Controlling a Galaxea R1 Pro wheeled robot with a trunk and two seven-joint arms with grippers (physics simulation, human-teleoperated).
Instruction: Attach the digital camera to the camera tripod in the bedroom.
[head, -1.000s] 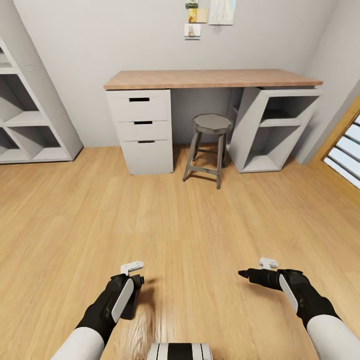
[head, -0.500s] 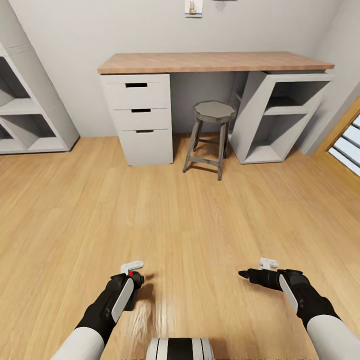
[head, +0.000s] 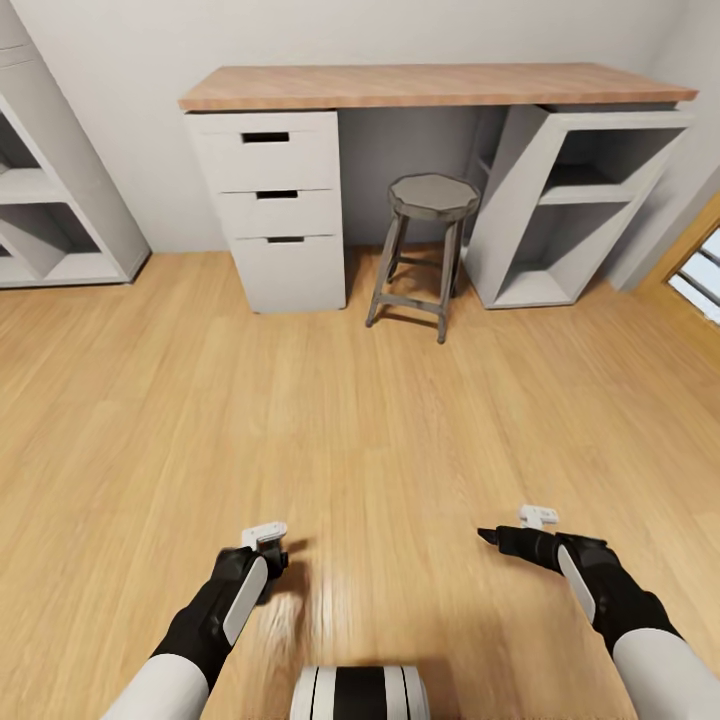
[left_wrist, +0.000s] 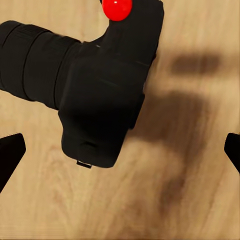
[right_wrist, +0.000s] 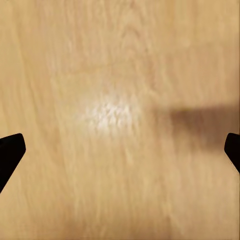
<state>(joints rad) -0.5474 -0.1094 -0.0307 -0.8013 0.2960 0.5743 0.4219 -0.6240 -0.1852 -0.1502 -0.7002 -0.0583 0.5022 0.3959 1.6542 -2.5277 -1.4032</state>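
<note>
Small black boxy digital camera (left_wrist: 100, 85) with red top button between the left gripper (left_wrist: 120, 150)'s spread fingertips above pale wood plank floor (head: 380, 420); grip unclear; rigid, probably fragile; best taken by the body; right gripper (right_wrist: 120, 150) spread, empty

Pale grey wall (head: 120, 60) behind a wood-topped desk (head: 430, 85); white drawer unit (head: 268, 205) under its left end, slanted white shelf unit (head: 580, 210) under its right; grey stool (head: 425, 250) between them; white cube shelving (head: 45, 210) at left; light plank floor (head: 380, 430).
</note>
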